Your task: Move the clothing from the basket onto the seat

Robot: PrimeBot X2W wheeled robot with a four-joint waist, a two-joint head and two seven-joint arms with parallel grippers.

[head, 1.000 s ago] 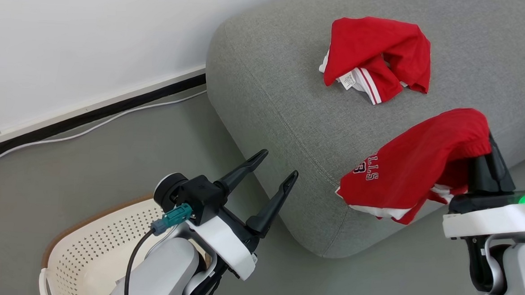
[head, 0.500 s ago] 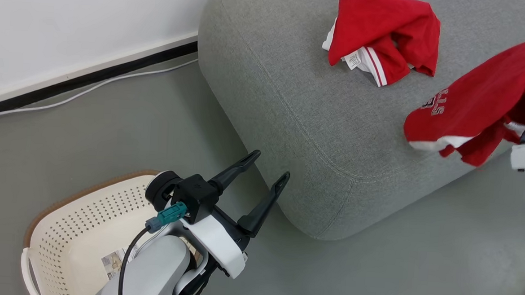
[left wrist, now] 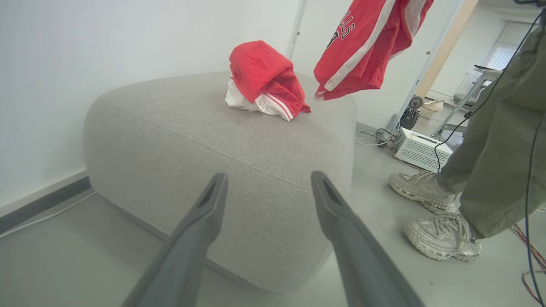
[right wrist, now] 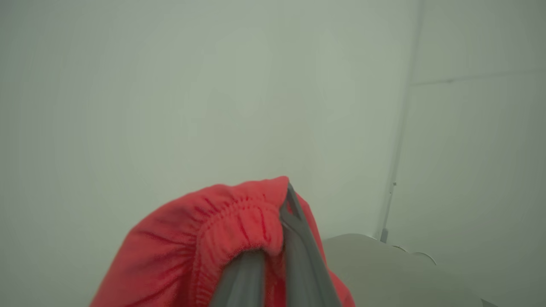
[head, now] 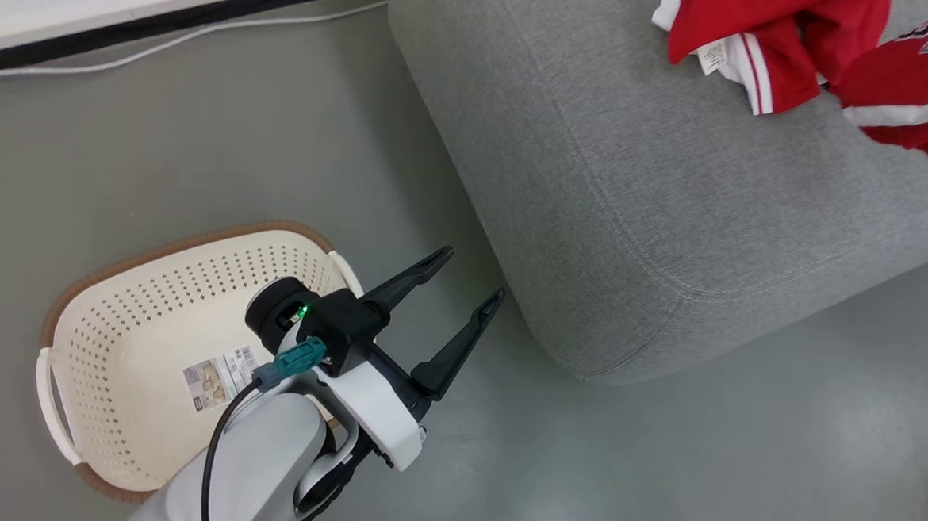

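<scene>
The cream basket (head: 111, 329) stands on the floor at lower left, holding nothing but its label sticker. My left gripper (head: 471, 274) hangs open and empty between the basket and the grey seat (head: 635, 182), fingers pointing at the seat's corner (left wrist: 213, 128). One piece of red clothing (head: 762, 30) lies crumpled on the seat (left wrist: 264, 81). A second red garment with white lettering (head: 918, 78) hangs in the air over the seat beside the first (left wrist: 362, 47). My right gripper (right wrist: 286, 200) is shut on its gathered waistband (right wrist: 204, 247).
A person's legs and pale shoes (left wrist: 439, 238) stand on the floor right of the seat. A white box unit (left wrist: 420, 149) with cables sits behind them. A white cable (head: 166, 42) runs along the dark skirting of the wall.
The head camera has swung, shifting the whole picture. My right arm has carried the lettered garment up and over the seat toward the crumpled one. The left gripper stays open.
</scene>
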